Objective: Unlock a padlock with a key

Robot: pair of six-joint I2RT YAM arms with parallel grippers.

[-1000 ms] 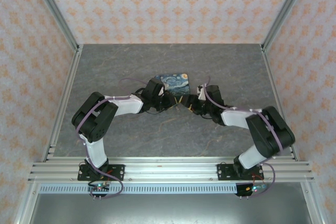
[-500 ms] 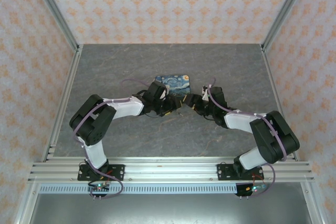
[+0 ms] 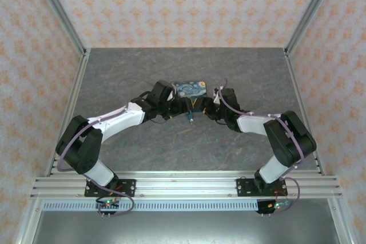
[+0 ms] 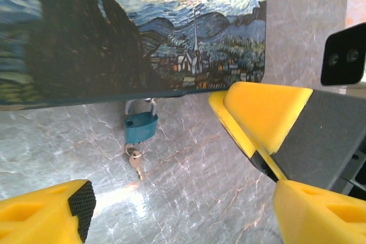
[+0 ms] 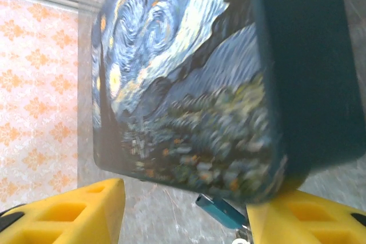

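**Left arm (image 3: pixel 117 118) stretches out, jaws spring wide**

Since a second ago the left arm has reached further forward, elbow swung low and left. The left gripper (image 4: pixel 183 215), clamped tight back then, now gapes with nothing between its yellow fingers.

On the grey stone-patterned table (image 3: pixel 143 72), the right gripper (image 5: pixel 183 215) straddles the near corner of the dark blue swirl-painted box (image 3: pixel 190 88). Whether it actually pinches the box, I cannot tell.

Just beside that near edge lies the small teal metal padlock (image 4: pixel 140 127), silver shackle up against the box. The little silver key (image 4: pixel 135 158) sits in its keyhole.

My read: the key is in, and the turn is either done or due, because the shackle is too small to judge. Next, the left fingers need to close squarely on that tiny key head and twist while the box stays steadied.

Also new: from above the padlock now shows plainly, where the grippers crowded over it before.
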